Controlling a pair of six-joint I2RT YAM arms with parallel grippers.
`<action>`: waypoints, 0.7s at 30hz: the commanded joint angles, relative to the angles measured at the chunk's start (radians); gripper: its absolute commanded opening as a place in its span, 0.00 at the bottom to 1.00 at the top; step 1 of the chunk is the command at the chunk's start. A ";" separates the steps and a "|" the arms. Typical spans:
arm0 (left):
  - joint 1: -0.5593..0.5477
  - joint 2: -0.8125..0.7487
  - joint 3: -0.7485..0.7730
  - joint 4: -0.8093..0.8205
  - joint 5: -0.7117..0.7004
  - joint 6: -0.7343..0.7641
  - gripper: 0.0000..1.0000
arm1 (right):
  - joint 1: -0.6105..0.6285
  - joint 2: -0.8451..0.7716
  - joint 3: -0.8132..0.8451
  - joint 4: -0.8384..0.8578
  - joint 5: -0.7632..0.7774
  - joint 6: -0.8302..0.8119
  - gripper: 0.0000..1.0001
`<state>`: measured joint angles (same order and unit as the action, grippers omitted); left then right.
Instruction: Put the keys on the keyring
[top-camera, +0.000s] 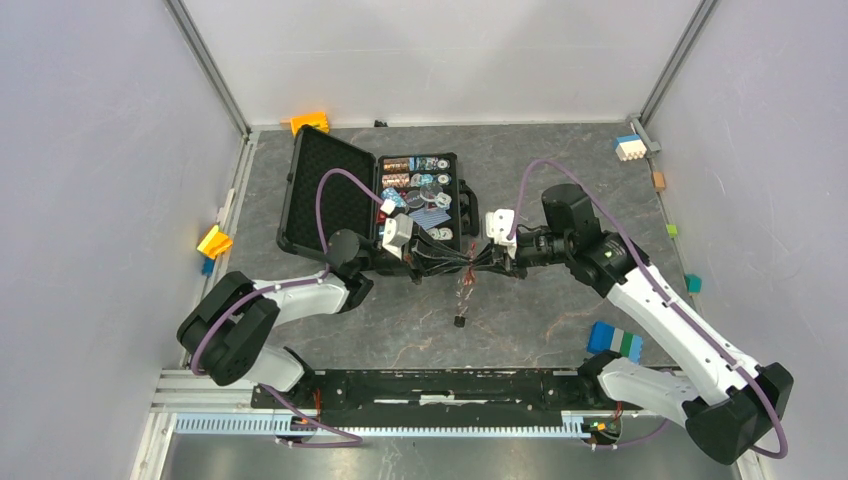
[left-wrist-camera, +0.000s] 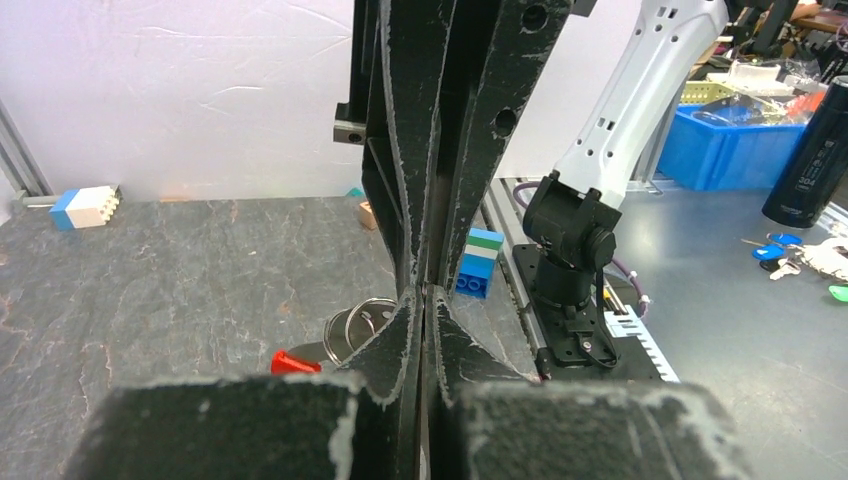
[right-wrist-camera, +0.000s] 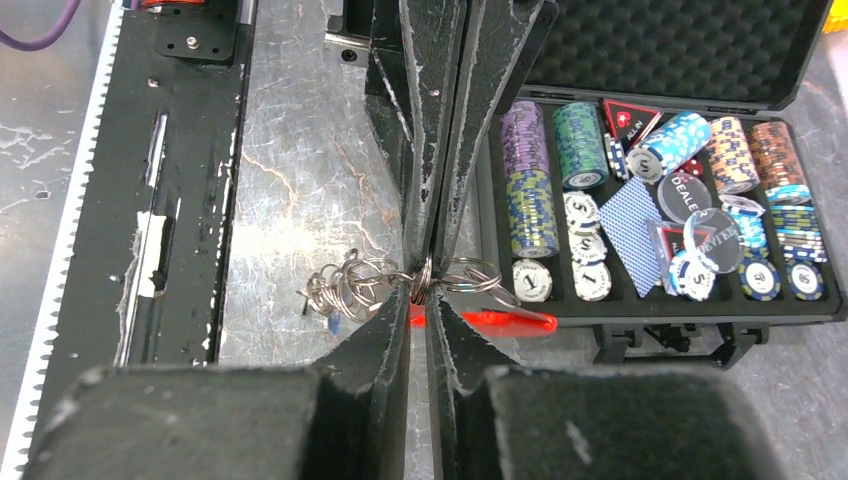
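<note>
Blocks along the left side: yellow block (top-camera: 214, 241) against the wall, orange block (top-camera: 310, 122) at the back corner. Next, left arm (top-camera: 300, 295) reaching up and right from its base, beside an open black case (top-camera: 330, 195) lying on the table (top-camera: 480, 340), lid thrown open to the left, tray packed with poker chips (right-wrist-camera: 530, 205) in rows.

Left gripper (left-wrist-camera: 424, 298) clenched, fingertips pressed together with no gap, held above the table in front of the case, tip to tip with the other claw. Hard to say whether any metal sits pinched between those pads. Just left of them in the left wrist view, one loop of the keyring (left-wrist-camera: 358, 325) and an end of its red tag (left-wrist-camera: 293, 362).

At the meeting point, keyring off the table, hanging between the two claws, red tag dangling below in the top view. Tangle of thin rings to one side of the pinch in the right wrist view, with a speck of blue beneath, perhaps the blue-headed key (right-wrist-camera: 334, 322), too small to be sure. Small dark bit (top-camera: 459, 321) hanging below, at the end of the keyring's dangling strand.

Right gripper (right-wrist-camera: 424, 290) closed on the keyring, wire crossing between its tips. Right arm (top-camera: 670, 310) stretching back to the lower right. Farther right, blue-green block (top-camera: 614, 340) near that arm's base, blue-white block (top-camera: 629, 147) at the back corner.
</note>
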<state>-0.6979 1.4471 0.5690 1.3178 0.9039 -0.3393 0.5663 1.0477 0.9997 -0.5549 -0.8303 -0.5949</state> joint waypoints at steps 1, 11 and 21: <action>0.001 0.010 0.009 0.053 -0.039 -0.039 0.02 | -0.007 -0.032 0.008 0.041 -0.012 0.012 0.15; 0.001 0.010 0.011 0.053 -0.038 -0.043 0.02 | -0.006 -0.024 0.001 0.041 -0.017 0.016 0.15; 0.000 0.012 0.012 0.055 -0.037 -0.050 0.02 | -0.006 -0.017 -0.013 0.052 -0.023 0.020 0.20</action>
<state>-0.6975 1.4582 0.5690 1.3174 0.8906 -0.3557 0.5610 1.0336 0.9905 -0.5335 -0.8307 -0.5877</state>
